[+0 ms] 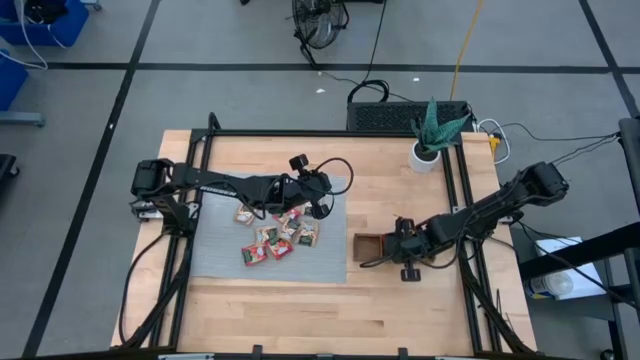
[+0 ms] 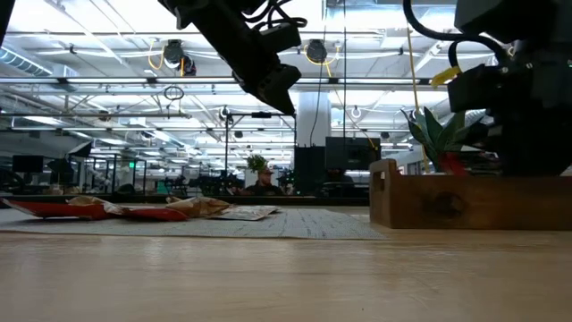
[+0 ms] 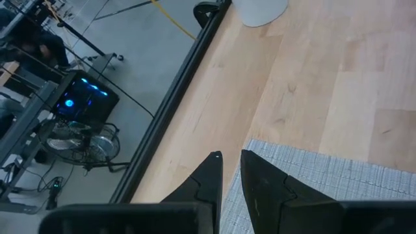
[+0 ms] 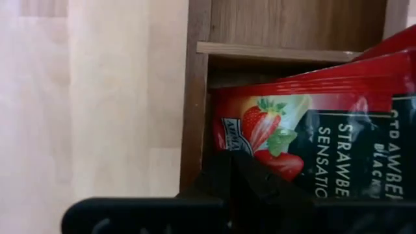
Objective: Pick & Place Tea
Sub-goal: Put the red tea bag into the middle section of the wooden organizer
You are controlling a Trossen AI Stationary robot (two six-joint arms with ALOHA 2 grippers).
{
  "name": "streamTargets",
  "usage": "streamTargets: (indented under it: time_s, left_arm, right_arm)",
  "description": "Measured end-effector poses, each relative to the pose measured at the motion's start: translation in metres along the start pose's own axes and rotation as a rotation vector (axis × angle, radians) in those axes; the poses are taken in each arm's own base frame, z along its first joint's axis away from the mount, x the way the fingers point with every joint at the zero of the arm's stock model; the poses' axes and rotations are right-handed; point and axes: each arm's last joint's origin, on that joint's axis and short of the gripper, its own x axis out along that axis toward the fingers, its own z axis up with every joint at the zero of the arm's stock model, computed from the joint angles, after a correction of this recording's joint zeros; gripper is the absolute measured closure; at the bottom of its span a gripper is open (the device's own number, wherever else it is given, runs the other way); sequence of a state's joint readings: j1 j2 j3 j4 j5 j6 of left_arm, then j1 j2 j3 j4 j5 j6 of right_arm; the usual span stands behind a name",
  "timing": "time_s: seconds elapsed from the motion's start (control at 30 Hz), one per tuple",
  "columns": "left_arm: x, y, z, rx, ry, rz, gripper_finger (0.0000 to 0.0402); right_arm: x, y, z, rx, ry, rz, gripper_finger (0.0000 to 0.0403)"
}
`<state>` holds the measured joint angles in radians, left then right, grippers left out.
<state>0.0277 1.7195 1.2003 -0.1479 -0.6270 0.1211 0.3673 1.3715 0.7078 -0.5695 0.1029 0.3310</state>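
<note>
Several small red, white and green tea sachets [image 1: 275, 238] lie flat in a loose heap on the grey mat [image 1: 220, 250]; the low view shows the sachets [image 2: 134, 210] lying low on it. My left gripper [image 1: 322, 203] hangs high above the mat's far right part, its fingers a narrow gap apart with nothing between them [image 3: 231, 159]. The brown wooden tray [image 1: 367, 246] stands right of the mat. My right gripper [image 1: 388, 250] reaches into it from the right, fingertips together [image 4: 227, 162] at red strawberry sachets [image 4: 292, 130] lying in a compartment. My right gripper's shut fingertips [image 4: 224, 170] point down at the lower corner of a red sachet [image 4: 240, 140] lying in the tray. The fingers hide that spot, so I cannot tell whether they touch it or hold it.
A white pot with a green plant [image 1: 427, 150] stands at the table's far right; the left wrist view shows the pot [image 3: 260, 10] too. Black rails run along the table's edges [image 1: 465, 200]. The tray's wall [image 2: 465, 201] hides the right gripper's fingers in the low view. Bare wood lies near the front edge [image 1: 320, 310].
</note>
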Motion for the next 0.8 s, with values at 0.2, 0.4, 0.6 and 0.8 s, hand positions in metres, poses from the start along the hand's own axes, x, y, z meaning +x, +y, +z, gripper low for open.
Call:
streamTargets:
  time_s: [0.2,0.4,0.6,0.8]
  left_arm:
    - [0.000,0.000,0.000,0.000,0.000,0.000,0.0339]
    - [0.000,0.000,0.000,0.000,0.000,0.000,0.0339]
    - [0.000,0.000,0.000,-0.001,0.001,0.000,0.0339]
    - [0.000,0.000,0.000,-0.003,0.001,0.000,0.0339]
  right_arm:
    - [0.000,-0.002,-0.001,-0.010,-0.026,-0.114,0.0403]
    - [-0.002,0.001,-0.002,-0.048,-0.073,-0.236,0.0403]
    - [-0.003,0.006,-0.004,-0.079,-0.109,-0.306,0.0403]
    - [-0.005,0.010,-0.005,-0.101,-0.143,-0.361,0.0403]
